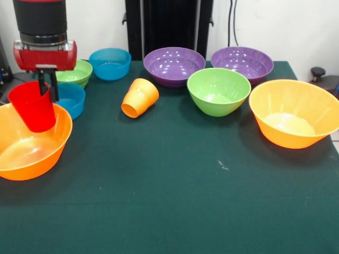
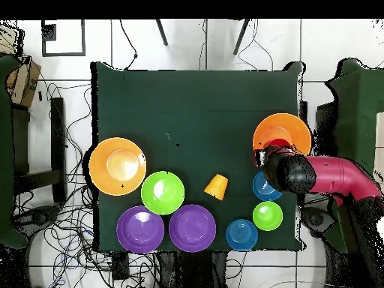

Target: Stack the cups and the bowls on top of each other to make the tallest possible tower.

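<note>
The gripper (image 1: 46, 91) was clamped on the rim of the red cup (image 1: 33, 106), one finger inside the cup and one outside, holding it upright with a slight tilt over the orange bowl (image 1: 21, 153) at the tabletop's edge. In the front view the cup's base hung inside the bowl's rim line; whether it touched the bowl's floor could not be told. In the overhead view only a sliver of the cup (image 2: 279, 142) showed past the arm (image 2: 330, 176), near the bowl's (image 2: 282, 129) middle. The step in hand appeared to be placing the cup in this bowl to start the tower. To do it well, the cup should be moved toward the bowl's centre before lowering, since a cup released off-centre on the sloped wall would likely slide or tip. It should be levelled, lowered until the base seats flat, and only then released, with the fingers withdrawn straight up so the inner finger does not drag the rim. The other orange bowl (image 1: 294, 114) sat near the opposite edge. The orange cup (image 1: 140, 98) lay on its side near the table's middle and would need righting. The green bowl (image 1: 218, 91), two purple bowls (image 1: 174, 65) and the small bowls (image 1: 69, 99) stood along the back edge, untouched.
</note>
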You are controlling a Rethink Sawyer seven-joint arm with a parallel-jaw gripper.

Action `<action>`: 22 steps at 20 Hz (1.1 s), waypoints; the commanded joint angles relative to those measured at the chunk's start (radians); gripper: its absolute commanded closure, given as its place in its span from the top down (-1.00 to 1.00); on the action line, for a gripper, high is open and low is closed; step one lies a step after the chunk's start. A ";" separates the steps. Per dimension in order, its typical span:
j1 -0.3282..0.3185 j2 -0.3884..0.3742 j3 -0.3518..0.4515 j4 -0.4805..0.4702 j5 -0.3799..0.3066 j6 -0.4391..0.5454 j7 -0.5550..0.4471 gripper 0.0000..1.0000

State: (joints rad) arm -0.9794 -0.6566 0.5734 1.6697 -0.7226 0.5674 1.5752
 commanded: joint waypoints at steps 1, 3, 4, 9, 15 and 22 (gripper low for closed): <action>0.036 0.092 0.012 -0.089 -0.115 -0.052 -0.136 -1.00; 0.031 0.103 0.017 -0.099 -0.118 -0.052 -0.144 -1.00; 0.029 0.109 0.020 -0.105 -0.119 -0.049 -0.151 -1.00; 0.019 0.135 0.044 -0.139 -0.113 -0.014 -0.195 -1.00; 0.008 0.126 0.049 -0.134 -0.108 -0.002 -0.204 -1.00; 0.019 0.132 0.035 -0.134 -0.120 -0.022 -0.172 -1.00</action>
State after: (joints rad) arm -0.9839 -0.5482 0.5761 1.6052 -0.7656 0.5589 1.5752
